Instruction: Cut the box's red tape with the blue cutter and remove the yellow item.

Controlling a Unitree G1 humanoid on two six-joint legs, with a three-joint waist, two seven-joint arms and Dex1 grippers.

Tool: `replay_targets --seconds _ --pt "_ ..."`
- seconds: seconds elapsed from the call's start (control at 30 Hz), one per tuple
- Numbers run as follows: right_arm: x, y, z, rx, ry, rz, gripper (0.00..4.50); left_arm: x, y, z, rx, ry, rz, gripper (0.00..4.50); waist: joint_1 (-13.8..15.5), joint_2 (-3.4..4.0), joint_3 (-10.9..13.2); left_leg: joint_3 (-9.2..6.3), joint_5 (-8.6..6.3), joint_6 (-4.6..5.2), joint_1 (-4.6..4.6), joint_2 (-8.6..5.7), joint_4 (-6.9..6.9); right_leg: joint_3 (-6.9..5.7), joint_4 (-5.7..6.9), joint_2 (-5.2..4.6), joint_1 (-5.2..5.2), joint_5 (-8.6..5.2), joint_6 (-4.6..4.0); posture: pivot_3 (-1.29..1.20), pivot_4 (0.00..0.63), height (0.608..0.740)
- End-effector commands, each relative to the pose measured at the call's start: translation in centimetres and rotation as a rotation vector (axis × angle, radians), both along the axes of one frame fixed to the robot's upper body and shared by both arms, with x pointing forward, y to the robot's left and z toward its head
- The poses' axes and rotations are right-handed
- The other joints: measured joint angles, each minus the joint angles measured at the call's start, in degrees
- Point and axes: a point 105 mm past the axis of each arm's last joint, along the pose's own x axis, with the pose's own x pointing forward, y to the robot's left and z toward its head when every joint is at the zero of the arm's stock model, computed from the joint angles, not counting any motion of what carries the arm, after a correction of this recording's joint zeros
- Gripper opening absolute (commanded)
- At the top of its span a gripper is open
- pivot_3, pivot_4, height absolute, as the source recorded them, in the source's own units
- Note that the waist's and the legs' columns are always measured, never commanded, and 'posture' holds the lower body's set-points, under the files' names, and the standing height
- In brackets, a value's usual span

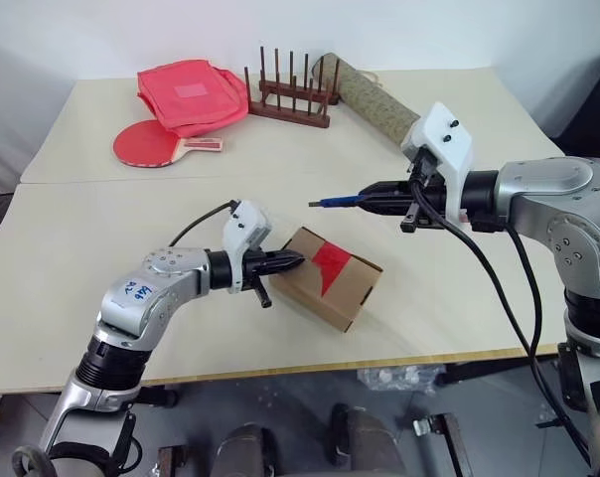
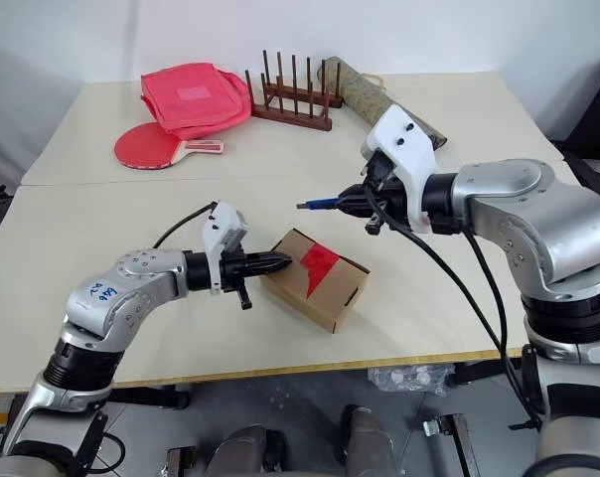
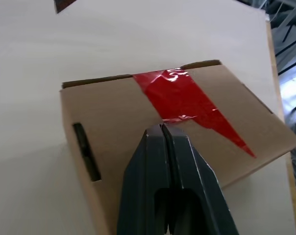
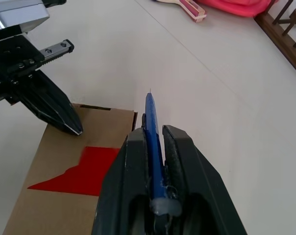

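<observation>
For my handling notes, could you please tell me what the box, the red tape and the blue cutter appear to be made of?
The box: brown cardboard, matte, with raw flap edges showing.
The red tape: probably thin plastic film, glossy, wrinkled where it catches light.
The blue cutter: likely smooth plastic body; its thin tip may be metal, too small to tell.

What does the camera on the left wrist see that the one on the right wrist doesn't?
Left wrist view alone: a dark slot in the box's side wall, close up behind the shut fingers of the left gripper.

Right wrist view alone: the blue cutter clamped in the right gripper, plus the red paddle's handle.

Both: the box, its red tape, the pale table.
</observation>
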Motion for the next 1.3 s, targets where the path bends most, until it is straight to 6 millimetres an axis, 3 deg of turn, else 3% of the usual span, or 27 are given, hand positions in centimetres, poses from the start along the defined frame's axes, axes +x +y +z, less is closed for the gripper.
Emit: replay_targets --seconds 0.03,0.3,0.57,0.83,1.3 --pt "-0.8 1.0 0.4 -0.014 -0.046 0.046 0.16 -0.4 -0.1 1.1 0.048 -0.033 -0.018 0.01 0.00 0.00 0.00 0.00 0.00 0.00 0.00 0.00 0.00 0.00 0.00 0.00 0.00 0.00 0.00 0.00 0.150 0.740" --pt "-0.8 0.9 -1.4 -0.097 -0.006 0.057 0.16 -0.7 -0.2 -0.4 0.128 0.035 -0.027 0.01 0.14 0.00 0.00 -0.01 0.00 0.00 0.00 -0.01 0.03 0.01 0.02 -0.01 0.00 0.00 0.00 0.00 0.150 0.740" --pt "0.0 0.3 -2.9 -0.149 0.016 0.035 0.16 -0.7 -0.5 -0.1 0.119 0.031 -0.036 0.01 0.20 0.00 0.00 -0.01 0.00 0.01 0.03 -0.01 0.08 0.02 0.06 -0.02 0.04 0.00 0.00 0.00 0.150 0.740" --pt "0.2 0.7 -1.0 -0.072 -0.025 0.038 0.16 -0.3 -0.3 -0.2 0.124 0.037 -0.035 0.01 0.18 0.00 0.00 -0.01 0.01 0.02 0.04 -0.01 0.11 0.02 0.10 -0.02 0.05 0.00 0.00 0.00 0.150 0.740" --pt "0.6 -0.2 -2.8 -0.107 0.019 0.019 0.16 0.0 -0.3 -0.2 0.125 0.036 -0.037 0.01 0.61 0.00 0.00 -0.01 0.02 0.03 0.03 -0.01 0.13 0.02 0.11 -0.03 0.05 0.00 0.00 0.00 0.150 0.740"
